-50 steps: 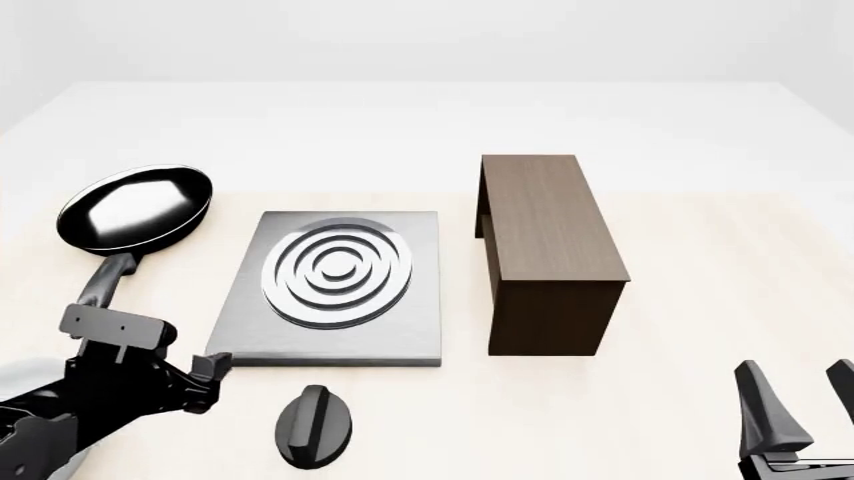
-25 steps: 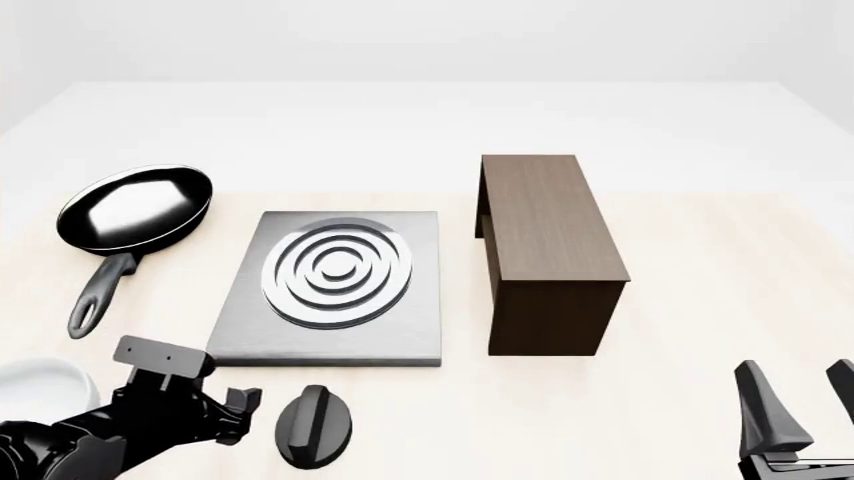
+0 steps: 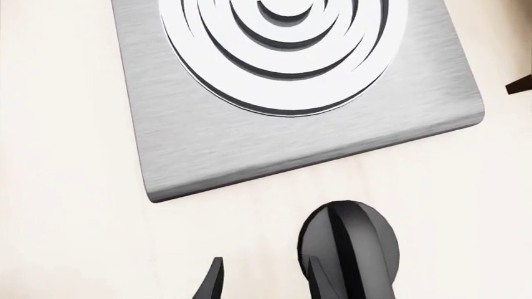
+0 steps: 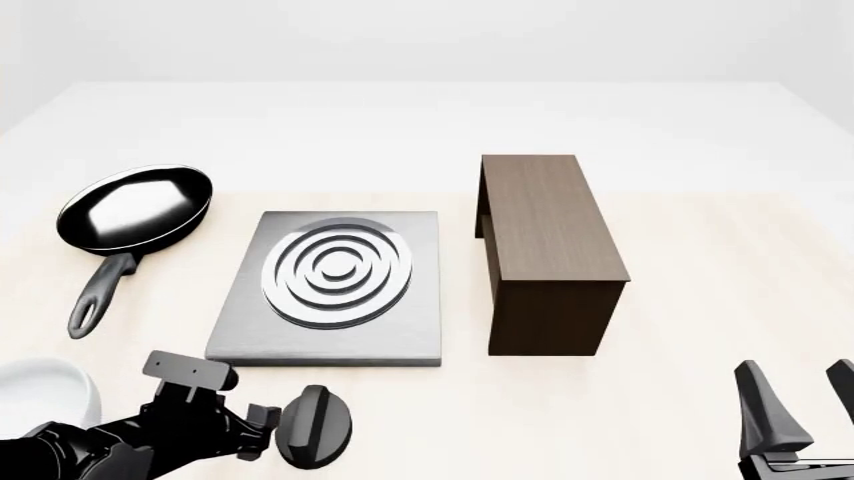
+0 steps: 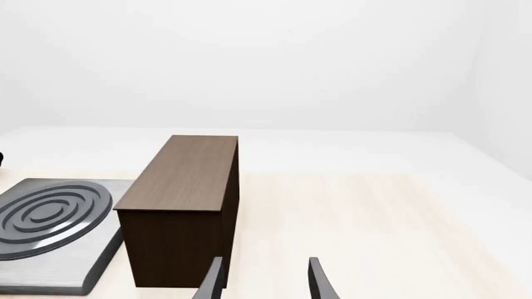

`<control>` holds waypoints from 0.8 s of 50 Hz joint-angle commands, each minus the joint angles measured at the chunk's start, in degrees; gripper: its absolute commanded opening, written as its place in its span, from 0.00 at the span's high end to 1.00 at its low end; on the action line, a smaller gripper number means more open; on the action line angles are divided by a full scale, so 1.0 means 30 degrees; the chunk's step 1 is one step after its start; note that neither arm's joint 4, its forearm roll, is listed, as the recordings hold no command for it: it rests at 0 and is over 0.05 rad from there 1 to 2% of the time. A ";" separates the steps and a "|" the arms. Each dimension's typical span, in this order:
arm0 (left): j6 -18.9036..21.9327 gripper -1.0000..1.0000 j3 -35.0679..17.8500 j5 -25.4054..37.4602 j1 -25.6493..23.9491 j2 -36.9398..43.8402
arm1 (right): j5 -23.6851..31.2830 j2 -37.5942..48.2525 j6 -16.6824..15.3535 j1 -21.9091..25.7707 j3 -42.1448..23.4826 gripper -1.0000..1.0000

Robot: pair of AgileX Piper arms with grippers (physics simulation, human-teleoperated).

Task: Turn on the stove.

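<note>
The stove is a flat grey metal slab [image 4: 254, 335] with a round burner [image 4: 336, 268] of silver rings; it also shows in the left wrist view [image 3: 249, 143] and the right wrist view [image 5: 50, 249]. Its separate black ridged knob [image 4: 320, 425] lies on the table in front of the slab. My left gripper [image 4: 274, 432] is open, low at the knob's left side. In the left wrist view one fingertip [image 3: 326, 283] overlaps the knob [image 3: 353, 240] and the other stands to its side. My right gripper [image 4: 801, 420] is open and empty at the near right.
A black frying pan [image 4: 134, 207] lies left of the stove, handle toward me. A tall dark brown wooden block [image 4: 547, 245] stands right of the slab and also shows in the right wrist view [image 5: 187, 205]. A white bowl [image 4: 40, 395] sits at the near left.
My left arm has moved right and toward the near edge, from beside the pan handle to the knob's left side. The right arm has not moved.
</note>
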 commanded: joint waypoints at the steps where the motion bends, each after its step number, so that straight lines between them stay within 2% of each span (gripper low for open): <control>1: -0.0717 0.00 0.0339 -0.0205 -0.0602 0.0375 | 0.0000 0.0000 0.0001 0.0001 0.0000 0.00; 8: -0.1260 0.00 0.0640 -0.0111 -0.0792 0.0269 | 0.0000 0.0000 0.0002 0.0002 0.0000 0.00; 12: -0.0835 0.00 0.0775 0.0397 -0.0725 -0.0495 | 0.0000 0.0000 0.0001 0.0002 0.0000 0.00; 16: -0.1600 0.00 0.0839 0.0074 -0.1508 0.0397 | 0.0001 0.0002 0.0001 0.0002 0.0000 0.00; 22: -0.1434 0.00 0.0761 0.0197 -0.1465 0.0252 | 0.0002 0.0005 0.0004 0.0005 0.0000 0.00; 26: -0.2229 0.00 0.0620 -0.0060 -0.2375 0.0914 | 0.0001 0.0003 0.0001 0.0006 0.0000 0.00; 28: -0.2055 0.00 0.0600 0.0074 -0.2349 0.0661 | 0.0000 0.0000 0.0001 0.0004 0.0000 0.00; 35: -0.2978 0.00 0.0501 -0.0210 -0.3242 0.1212 | 0.0000 0.0001 0.0004 0.0004 0.0000 0.00; 36: -0.3168 0.00 0.0490 -0.0219 -0.3422 0.1225 | 0.0002 0.0004 0.0003 0.0002 0.0000 0.00; 37: -0.4112 0.00 0.0472 -0.0516 -0.4254 0.1712 | 0.0000 0.0002 0.0000 0.0008 0.0000 0.00; 40: -0.3971 0.00 0.0455 -0.0422 -0.4216 0.1573 | 0.0001 0.0003 0.0000 0.0002 0.0000 0.00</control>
